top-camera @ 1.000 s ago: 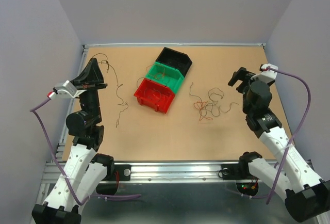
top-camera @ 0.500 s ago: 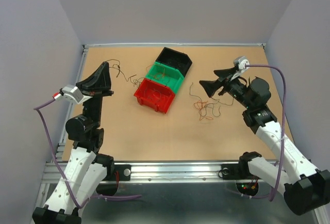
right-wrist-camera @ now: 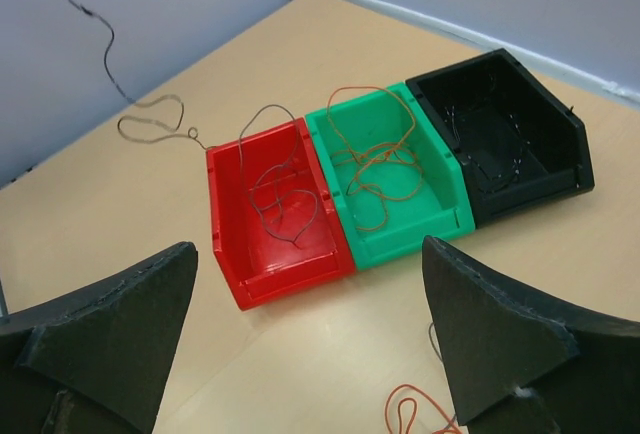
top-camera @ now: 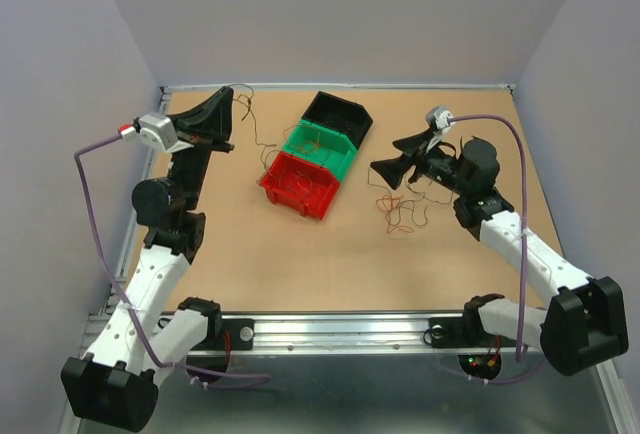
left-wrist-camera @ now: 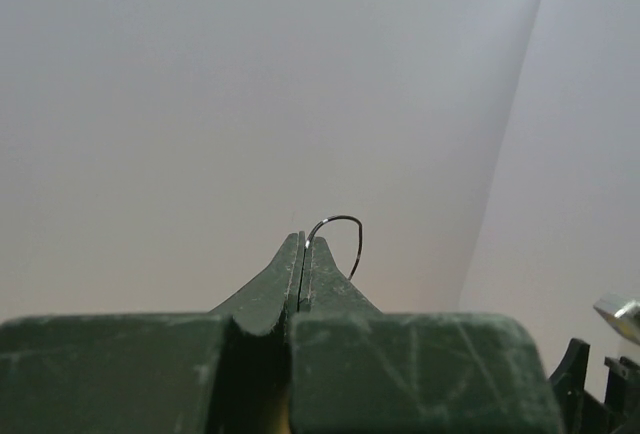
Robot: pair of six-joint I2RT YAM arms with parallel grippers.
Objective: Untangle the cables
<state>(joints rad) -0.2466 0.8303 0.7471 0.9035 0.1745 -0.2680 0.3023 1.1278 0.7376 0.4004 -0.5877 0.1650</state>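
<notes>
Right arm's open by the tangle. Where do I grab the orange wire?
Probably its loop lying flat just below the open right gripper, at the edge of the tangle. Come straight down from above, jaws across the strand; a flat thin wire offers no side hold.

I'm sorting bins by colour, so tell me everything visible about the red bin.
The red bin is an open-topped tray of what looks like glossy plastic, low at its front lip, standing upright on the tan table, its side touching the green bin. A thin dark wire curls inside and trails out over its rim.
</notes>
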